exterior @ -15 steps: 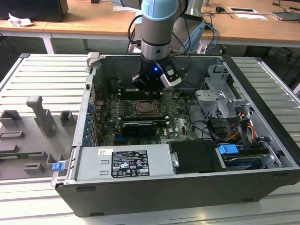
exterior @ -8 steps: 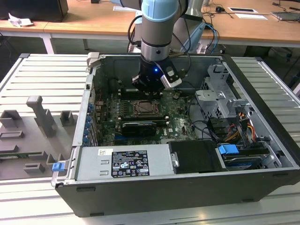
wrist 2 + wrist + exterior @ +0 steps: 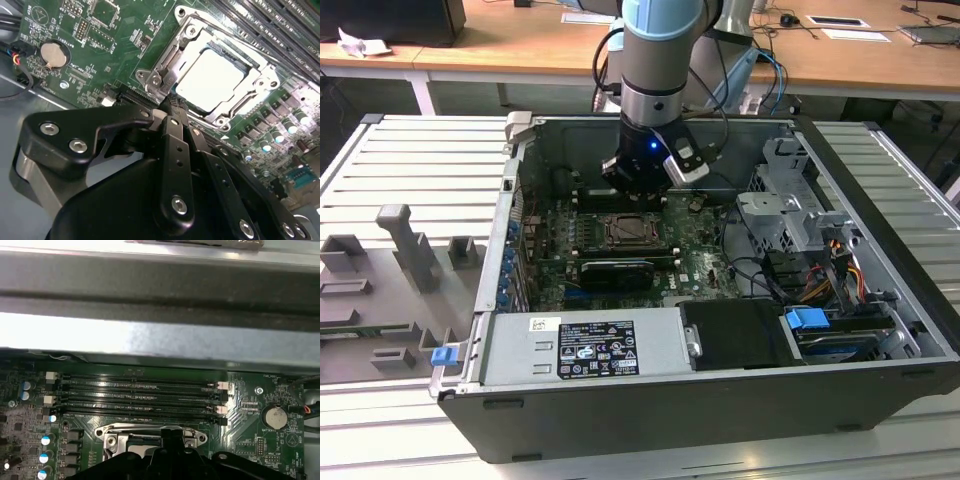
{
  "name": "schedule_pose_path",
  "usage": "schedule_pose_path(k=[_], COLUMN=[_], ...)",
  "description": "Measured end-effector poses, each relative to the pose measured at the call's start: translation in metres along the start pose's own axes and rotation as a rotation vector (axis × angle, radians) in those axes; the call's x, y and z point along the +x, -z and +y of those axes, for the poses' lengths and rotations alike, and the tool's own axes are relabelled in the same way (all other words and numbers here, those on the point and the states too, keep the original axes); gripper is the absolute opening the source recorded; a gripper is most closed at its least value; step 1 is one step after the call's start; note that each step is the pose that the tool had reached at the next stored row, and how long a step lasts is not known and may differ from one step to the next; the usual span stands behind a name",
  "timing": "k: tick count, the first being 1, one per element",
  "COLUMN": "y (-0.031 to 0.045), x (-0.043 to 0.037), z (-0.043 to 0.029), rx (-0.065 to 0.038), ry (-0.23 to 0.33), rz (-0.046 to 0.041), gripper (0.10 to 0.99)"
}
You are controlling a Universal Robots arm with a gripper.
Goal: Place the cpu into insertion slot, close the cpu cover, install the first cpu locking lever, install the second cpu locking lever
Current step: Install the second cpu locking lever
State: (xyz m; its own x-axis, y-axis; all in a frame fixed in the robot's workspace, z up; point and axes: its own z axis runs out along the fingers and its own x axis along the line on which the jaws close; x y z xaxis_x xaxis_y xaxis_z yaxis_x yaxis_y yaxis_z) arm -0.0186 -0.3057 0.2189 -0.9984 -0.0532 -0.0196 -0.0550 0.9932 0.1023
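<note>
Second wrist view, cpu [image 3: 210, 79] in insertion slot [image 3: 247, 65], just beyond hand [image 3: 170, 107]

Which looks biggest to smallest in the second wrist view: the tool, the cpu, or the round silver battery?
1. The tool, though it sits nearest the camera, so that inflates it.
2. The cpu.
3. The round silver battery.
</note>
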Motion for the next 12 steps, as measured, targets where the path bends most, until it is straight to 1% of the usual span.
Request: schedule_pose_path(k=[1, 2, 3, 5, 7, 9, 12], y=[0.0001, 0.0005, 0.0007, 0.0009, 0.0022, 0.0067, 0.0073], x=[0.0001, 0.0003, 0.0004, 0.0005, 0.0006, 0.0005, 0.0005], z=[-0.0010, -0.0047, -0.0066, -0.0090, -0.0101, -0.0100, -0.0115], rx=[0.000, 0.000, 0.000, 0.000, 0.000, 0.000, 0.000], ry=[0.000, 0.000, 0.000, 0.000, 0.000, 0.000, 0.000], rz=[0.0000, 0.0000, 0.0000, 0.0000, 0.0001, 0.0000, 0.0000], gripper=[0.106, 0.106, 0.106, 0.106, 0.106, 0.106, 0.106])
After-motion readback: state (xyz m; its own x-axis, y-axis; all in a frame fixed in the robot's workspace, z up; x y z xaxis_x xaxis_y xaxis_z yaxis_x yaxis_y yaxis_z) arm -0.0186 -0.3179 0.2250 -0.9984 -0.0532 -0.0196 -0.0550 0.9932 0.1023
